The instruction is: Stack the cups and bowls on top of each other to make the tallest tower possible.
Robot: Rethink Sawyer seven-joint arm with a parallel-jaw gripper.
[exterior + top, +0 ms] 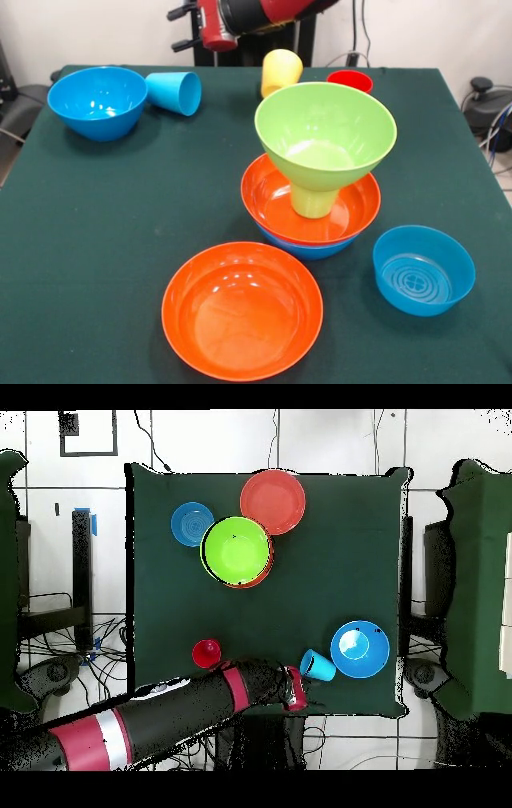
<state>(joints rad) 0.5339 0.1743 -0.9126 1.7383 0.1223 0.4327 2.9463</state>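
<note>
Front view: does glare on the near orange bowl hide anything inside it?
Front view: white highlights streak the floor of the near orange bowl, yet it reads empty; the green bowl shows a pale sheen inside. Overhead view: the same orange bowl looks evenly lit, no glare.

Tower (324, 172) blocks table (120, 240) centre; orange bowl (242, 310) just before it; small blue bowl (422, 270) beside; wide bare cloth lies on the other side.

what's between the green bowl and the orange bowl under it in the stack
An upside-down yellow cup: it stands in the orange bowl and carries the green bowl. The front view shows it; overhead the green bowl hides it.
</note>
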